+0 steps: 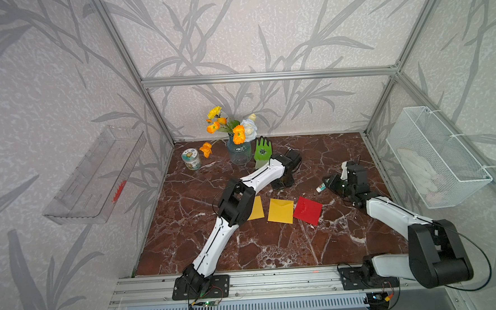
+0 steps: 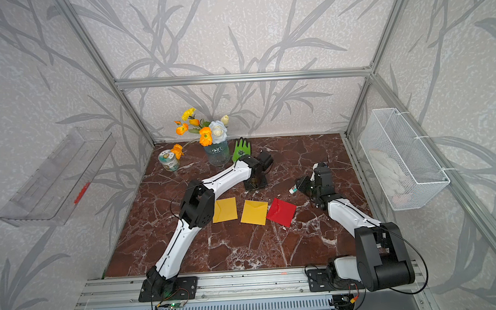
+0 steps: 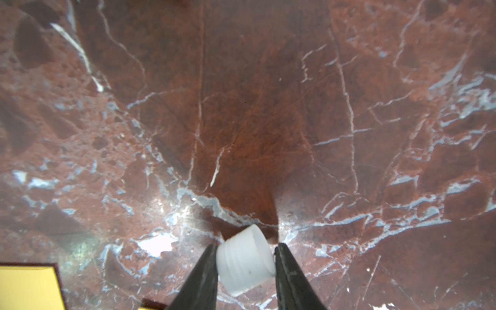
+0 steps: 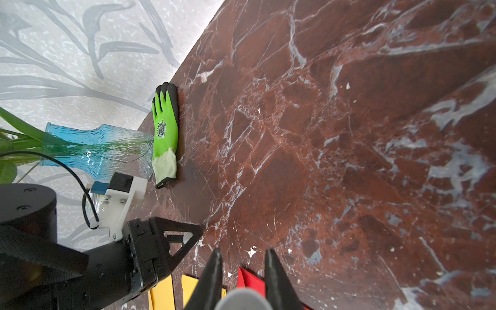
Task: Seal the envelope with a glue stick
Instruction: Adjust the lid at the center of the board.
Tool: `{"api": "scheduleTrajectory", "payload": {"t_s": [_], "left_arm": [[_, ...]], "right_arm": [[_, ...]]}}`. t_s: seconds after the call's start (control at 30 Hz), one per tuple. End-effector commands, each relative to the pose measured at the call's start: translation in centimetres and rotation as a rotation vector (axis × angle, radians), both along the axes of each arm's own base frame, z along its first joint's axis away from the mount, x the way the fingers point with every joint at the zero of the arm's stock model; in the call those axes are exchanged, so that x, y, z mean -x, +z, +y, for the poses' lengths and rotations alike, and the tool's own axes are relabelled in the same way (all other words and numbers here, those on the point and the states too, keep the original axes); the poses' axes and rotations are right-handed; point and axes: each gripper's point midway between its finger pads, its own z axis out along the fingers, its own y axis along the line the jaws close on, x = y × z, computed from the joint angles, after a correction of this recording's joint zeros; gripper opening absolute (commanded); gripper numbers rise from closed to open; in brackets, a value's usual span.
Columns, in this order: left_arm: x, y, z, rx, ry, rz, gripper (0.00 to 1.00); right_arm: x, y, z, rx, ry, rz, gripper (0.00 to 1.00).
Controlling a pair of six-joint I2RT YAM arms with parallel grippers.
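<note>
Three envelopes lie in a row mid-table: yellow (image 1: 257, 209), orange-yellow (image 1: 281, 211) and red (image 1: 307, 210). My right gripper (image 1: 327, 185) hovers behind the red one, shut on the glue stick (image 1: 320, 188), whose white and green end pokes out toward the left. In the right wrist view the tube (image 4: 243, 299) sits blurred between the jaws of the right gripper (image 4: 243, 250). My left gripper (image 1: 283, 184) is down at the table behind the envelopes. The left wrist view shows its fingers pressed on both sides of a tilted white cap (image 3: 245, 263).
A blue vase of flowers (image 1: 239, 153), a green glove (image 1: 262, 152) and a printed jar (image 1: 191, 159) stand along the back wall. A wire basket (image 1: 436, 157) hangs on the right wall, a clear shelf (image 1: 96, 175) on the left.
</note>
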Motion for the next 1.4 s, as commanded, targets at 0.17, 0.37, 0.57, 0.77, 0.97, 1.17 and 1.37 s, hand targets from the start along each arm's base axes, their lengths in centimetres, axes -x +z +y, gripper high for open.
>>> {"api": "scheduleTrajectory", "payload": {"t_s": [0.17, 0.37, 0.57, 0.77, 0.97, 1.17, 1.37], "left_arm": [[0.0, 1.9, -0.5, 0.011, -0.063, -0.018, 0.23], [0.3, 2.4, -2.7, 0.139, -0.141, -0.027, 0.21], [0.8, 4.4, -6.0, 0.428, -0.201, -0.027, 0.21], [0.5, 5.5, -5.6, 0.712, -0.13, -0.051, 0.21], [0.1, 2.3, -3.1, 0.761, -0.004, -0.025, 0.22], [0.2, -0.4, -2.8, 0.759, 0.066, 0.035, 0.24], [1.8, -1.7, -0.5, 0.631, 0.087, 0.099, 0.33]], "right_arm": [[-0.3, 0.2, 0.4, -0.025, 0.015, -0.014, 0.0], [-0.2, 0.3, 0.4, -0.026, 0.019, -0.012, 0.0], [-0.1, 0.6, 0.6, -0.027, 0.035, -0.012, 0.0], [0.3, 1.1, 0.7, -0.017, 0.047, -0.014, 0.0], [0.4, 1.4, 0.9, -0.029, 0.058, -0.009, 0.0], [0.5, 1.5, 1.1, -0.044, 0.057, -0.008, 0.0], [0.7, 1.3, 0.8, -0.035, 0.044, -0.007, 0.0]]}}
